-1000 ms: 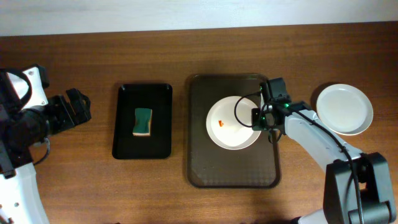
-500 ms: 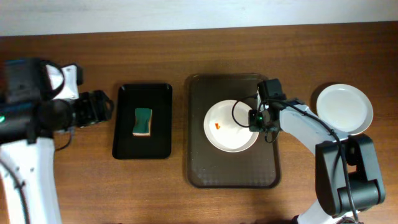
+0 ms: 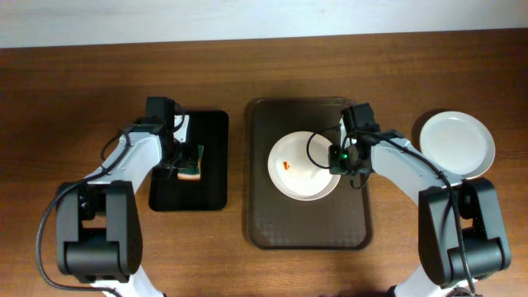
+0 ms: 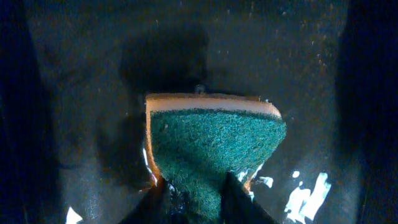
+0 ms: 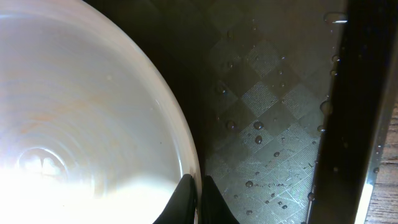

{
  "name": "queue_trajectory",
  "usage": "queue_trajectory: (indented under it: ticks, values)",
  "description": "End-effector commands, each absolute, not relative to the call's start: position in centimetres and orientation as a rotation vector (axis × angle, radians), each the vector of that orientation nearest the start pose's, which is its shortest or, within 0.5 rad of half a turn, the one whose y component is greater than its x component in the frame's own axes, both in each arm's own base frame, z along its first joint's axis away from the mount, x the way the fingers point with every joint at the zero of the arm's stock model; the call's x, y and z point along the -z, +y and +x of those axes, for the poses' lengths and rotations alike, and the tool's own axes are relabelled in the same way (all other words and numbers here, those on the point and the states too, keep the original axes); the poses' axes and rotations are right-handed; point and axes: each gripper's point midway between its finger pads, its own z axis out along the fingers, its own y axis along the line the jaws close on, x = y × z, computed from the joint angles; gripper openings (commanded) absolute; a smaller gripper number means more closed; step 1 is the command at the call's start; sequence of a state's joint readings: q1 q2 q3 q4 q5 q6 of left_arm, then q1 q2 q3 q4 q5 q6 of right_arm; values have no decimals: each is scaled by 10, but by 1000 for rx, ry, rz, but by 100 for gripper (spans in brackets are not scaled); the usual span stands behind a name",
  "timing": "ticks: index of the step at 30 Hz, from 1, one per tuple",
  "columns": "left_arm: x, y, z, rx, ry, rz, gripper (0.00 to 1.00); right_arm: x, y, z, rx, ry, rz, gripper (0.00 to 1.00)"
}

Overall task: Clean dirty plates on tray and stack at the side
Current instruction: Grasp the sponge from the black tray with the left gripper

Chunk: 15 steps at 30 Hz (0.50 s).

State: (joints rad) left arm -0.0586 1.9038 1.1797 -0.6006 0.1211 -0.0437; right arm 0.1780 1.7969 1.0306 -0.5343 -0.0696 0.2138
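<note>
One dirty plate [image 3: 304,177], white with a small orange-red smear [image 3: 285,166], lies on the brown tray [image 3: 264,231]. My right gripper [image 3: 340,158] is shut on its right rim. In the right wrist view the thin fingers pinch the plate [image 5: 93,124] edge at the right gripper [image 5: 196,194], above the wet tray [image 5: 267,124]. My left gripper [image 3: 183,163] is down in the black tray [image 3: 210,190], over the green and yellow sponge [image 3: 193,155]. The left wrist view shows the sponge [image 4: 211,140] squeezed narrow at the left gripper [image 4: 194,198].
A clean white plate [image 3: 457,144] rests on the wooden table right of the brown tray. The black tray's floor [image 4: 74,93] is wet. The black tray and the brown tray stand side by side with a narrow gap of table.
My left arm swung in from the far left to the black tray and its jaws closed round the sponge. The right gripper kept its hold; the plate slid slightly left.
</note>
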Motion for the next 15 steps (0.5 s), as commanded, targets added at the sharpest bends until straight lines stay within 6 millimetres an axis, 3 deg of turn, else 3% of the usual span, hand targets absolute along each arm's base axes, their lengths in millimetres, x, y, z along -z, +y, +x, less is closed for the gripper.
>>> queue_trajectory:
  ticks: [1, 3, 6, 9, 10, 13, 15]
  values:
    - [32, -58, 373, 186, 2993, 129, 0, 7, 70, 344, -132, 2943, 54, 4]
    - [25, -58, 374, 186, 2990, 127, 0, 7, 70, 343, -131, 2947, 54, 4]
    - [-25, -59, 390, 188, 2940, 116, 2, 8, 70, 342, -130, 2950, 55, 4]
    - [-69, -60, 397, 190, 2878, 120, 51, 8, 70, 342, -130, 2950, 55, 4]
    - [-75, -59, 394, 190, 2872, 120, 57, 8, 70, 342, -130, 2950, 55, 4]
    - [-66, -58, 377, 187, 2937, 118, 59, 8, 70, 342, -130, 2950, 55, 4]
    - [-49, -57, 363, 187, 2980, 119, 52, 8, 70, 342, -130, 2950, 55, 4]
